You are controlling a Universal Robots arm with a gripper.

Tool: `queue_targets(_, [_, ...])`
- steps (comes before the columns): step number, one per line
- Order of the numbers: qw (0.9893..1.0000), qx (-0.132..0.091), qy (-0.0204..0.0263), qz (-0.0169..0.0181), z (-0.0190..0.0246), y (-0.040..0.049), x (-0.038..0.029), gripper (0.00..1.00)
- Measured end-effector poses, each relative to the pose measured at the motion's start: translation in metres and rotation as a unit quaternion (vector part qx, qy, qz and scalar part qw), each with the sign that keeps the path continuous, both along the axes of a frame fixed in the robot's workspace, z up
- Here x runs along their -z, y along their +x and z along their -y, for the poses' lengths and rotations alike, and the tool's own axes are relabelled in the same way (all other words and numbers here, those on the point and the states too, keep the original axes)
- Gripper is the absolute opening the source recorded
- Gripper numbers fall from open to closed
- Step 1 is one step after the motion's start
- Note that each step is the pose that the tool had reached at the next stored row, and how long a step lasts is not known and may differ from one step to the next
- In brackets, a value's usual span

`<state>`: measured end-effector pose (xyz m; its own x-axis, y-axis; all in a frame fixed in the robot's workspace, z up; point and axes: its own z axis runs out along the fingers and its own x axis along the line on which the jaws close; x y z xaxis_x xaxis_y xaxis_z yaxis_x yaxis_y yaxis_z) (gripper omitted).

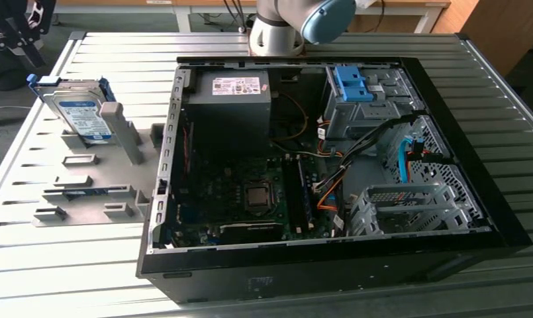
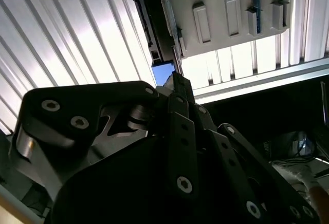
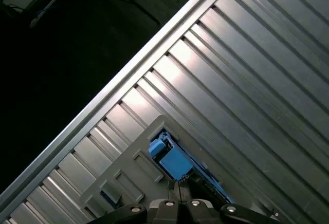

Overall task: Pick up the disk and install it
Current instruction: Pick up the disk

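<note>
Jaws pinched together, empty, we see, close to disk (image 1: 79, 116): flat silver slab, blue plastic frame, upright in grey slotted holder (image 1: 81, 199) near edge of ribbed metal desk (image 1: 248, 50).

You lose the arm (image 1: 279, 33) past the exterior view's top edge; the grey holder (image 1: 125, 136) hides the disk's (image 1: 79, 112) lower corner. In the first wrist view the gripper (image 3: 177, 188) covers part of its blue carrier.

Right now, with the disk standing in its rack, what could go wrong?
1. The gripper appears shut over the disk; if it descends like this, it may strike the blue carrier edge.
2. The disk stands on edge in the gray rack; an off-centre pull might jam or tip it.
</note>
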<state>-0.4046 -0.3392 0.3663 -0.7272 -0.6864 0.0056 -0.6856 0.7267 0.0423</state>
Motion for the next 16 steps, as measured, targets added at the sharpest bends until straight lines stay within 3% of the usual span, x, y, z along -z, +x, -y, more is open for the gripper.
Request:
queue_targets(9, [0.9991,-0.043,0.0,0.001,0.0001,-0.0002,0.0001,0.11])
queue_targets(16, [0.9963,-0.086,0.0,0.0023,0.0002,-0.0003,0.0004,0.11])
